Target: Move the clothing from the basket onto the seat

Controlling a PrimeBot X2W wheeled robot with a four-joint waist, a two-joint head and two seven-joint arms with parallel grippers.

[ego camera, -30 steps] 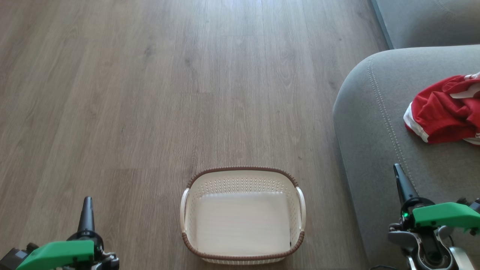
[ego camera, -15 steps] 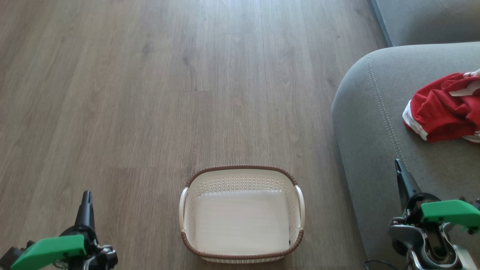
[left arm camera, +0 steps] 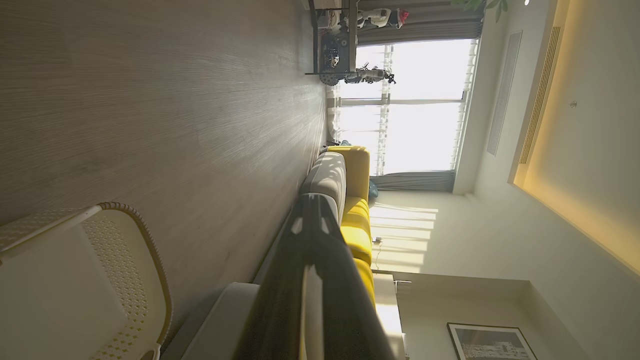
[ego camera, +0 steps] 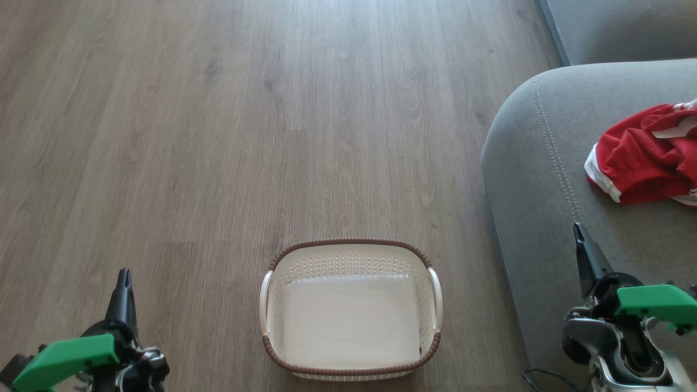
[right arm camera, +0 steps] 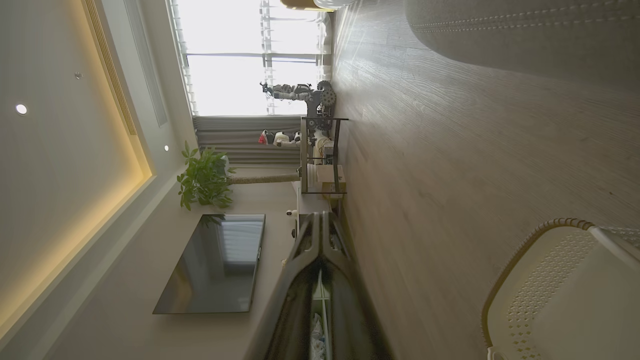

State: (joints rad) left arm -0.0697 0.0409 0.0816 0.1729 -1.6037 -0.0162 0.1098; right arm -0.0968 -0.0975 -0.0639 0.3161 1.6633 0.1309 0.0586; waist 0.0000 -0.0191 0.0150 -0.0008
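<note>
**Red stuff's on the seat, both my hands clenched on nothing**

Far left, my left gripper (ego camera: 124,272) hangs low over the wood floor (ego camera: 218,136). Its two dark fingers are pressed together into one point with nothing between them. The left wrist view agrees: one closed dark wedge running up the middle, and a corner of the basket at the lower left.

Dead centre, the basket (ego camera: 351,264) sits flat on the floor between my two hands, well apart from both. I see a brown braided rim, a pale handle on each side, and a bare cream bottom from wall to wall.

Just right of it, not touching, comes the rounded grey edge of the seat (ego camera: 533,179), with its pale stitching curving along the top.

My right gripper (ego camera: 578,231) shows in front of that cushion edge. Its fingers are clamped tight too, pointing up the view and holding nothing. From its wrist camera they meet in one tip, with the basket's rim at the lower right.

Furthest right, the clothing (ego camera: 637,169) lies in a crumpled red heap on the seat. White trim shows along its near edge, and the frame cuts it off. It's clear of my fingertips.
</note>
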